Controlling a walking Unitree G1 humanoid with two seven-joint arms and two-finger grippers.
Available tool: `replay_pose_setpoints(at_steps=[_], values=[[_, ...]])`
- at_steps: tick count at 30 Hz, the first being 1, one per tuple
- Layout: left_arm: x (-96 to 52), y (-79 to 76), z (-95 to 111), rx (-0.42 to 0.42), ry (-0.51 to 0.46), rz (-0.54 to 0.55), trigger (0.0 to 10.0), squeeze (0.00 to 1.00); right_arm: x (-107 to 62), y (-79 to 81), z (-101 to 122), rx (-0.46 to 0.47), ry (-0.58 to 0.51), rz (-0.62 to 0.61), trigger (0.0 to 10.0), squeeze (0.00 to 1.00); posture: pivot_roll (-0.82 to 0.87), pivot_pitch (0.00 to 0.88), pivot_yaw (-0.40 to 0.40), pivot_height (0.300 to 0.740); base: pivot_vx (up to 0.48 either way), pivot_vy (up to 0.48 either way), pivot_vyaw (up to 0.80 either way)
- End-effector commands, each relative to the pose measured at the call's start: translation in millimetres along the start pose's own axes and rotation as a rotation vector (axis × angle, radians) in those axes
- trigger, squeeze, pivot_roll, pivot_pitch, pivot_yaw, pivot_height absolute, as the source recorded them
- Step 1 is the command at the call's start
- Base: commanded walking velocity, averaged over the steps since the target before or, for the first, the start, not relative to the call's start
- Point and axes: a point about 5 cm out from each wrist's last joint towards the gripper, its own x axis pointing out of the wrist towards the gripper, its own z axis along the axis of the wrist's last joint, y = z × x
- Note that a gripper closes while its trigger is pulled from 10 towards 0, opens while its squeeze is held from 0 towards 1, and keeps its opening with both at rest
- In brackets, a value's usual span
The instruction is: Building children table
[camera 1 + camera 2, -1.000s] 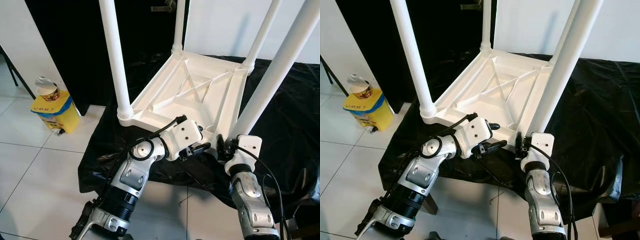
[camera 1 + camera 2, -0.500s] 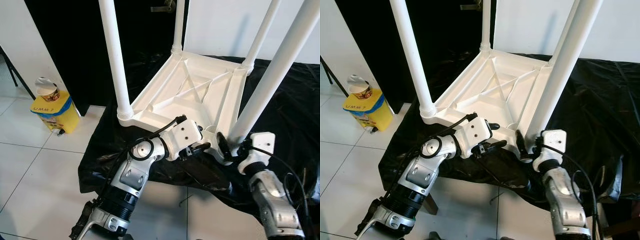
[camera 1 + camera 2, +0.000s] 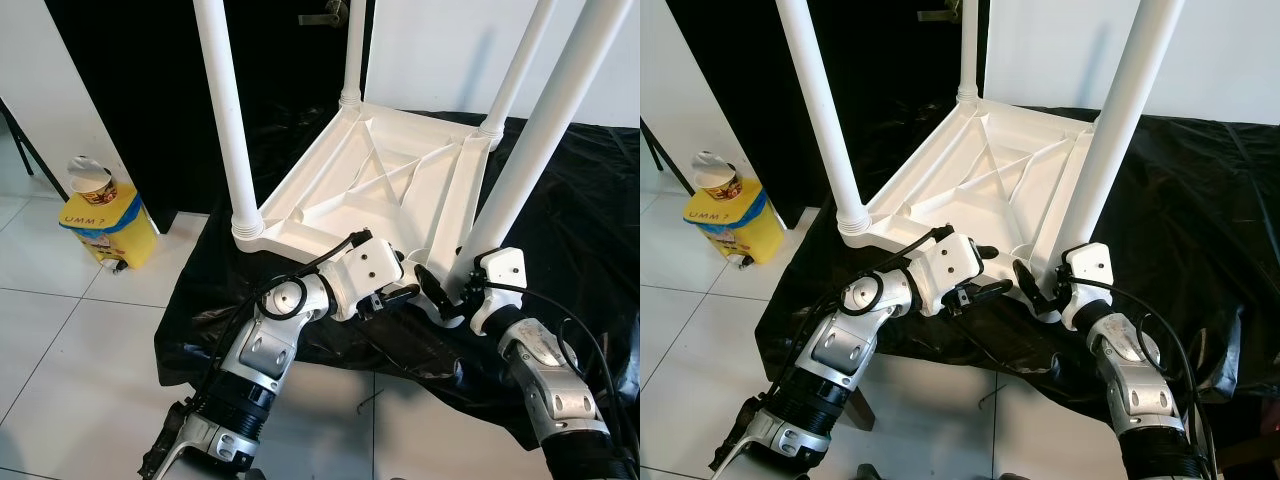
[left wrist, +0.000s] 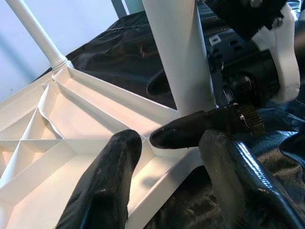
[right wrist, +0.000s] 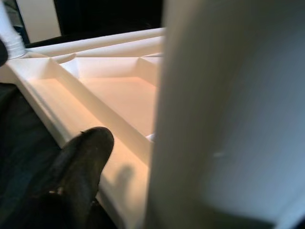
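Reading "UMM?" on yellow box (image 3: 103, 228) near table (image 3: 380, 180).

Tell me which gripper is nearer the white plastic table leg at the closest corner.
Right. The right gripper is at the white plastic table leg's base; the left gripper sits beside it at the tabletop rim.

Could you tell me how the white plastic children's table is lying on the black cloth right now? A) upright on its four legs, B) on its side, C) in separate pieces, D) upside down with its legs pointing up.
D: the white plastic children's table rests top-down on the black cloth, ribbed underside showing, legs rising.
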Motion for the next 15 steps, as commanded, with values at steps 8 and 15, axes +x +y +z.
replay_pose_setpoints(at_steps=[8,15], values=[[-2.4,5.6,-1.3,-0.004,0.009,0.129,10.0,0.00,0.4,0.9,-7.0,-0.004,0.033,0.044,0.0,0.00,-0.04,0.018,-0.040,0.740,0.000,0.000,0.00],[-2.8,4.8,-1.6,-0.009,0.011,0.130,10.0,0.00,-2.2,-2.8,-13.9,0.011,0.058,0.002,10.0,0.00,-0.04,0.022,-0.042,0.740,0.000,0.000,0.00]])
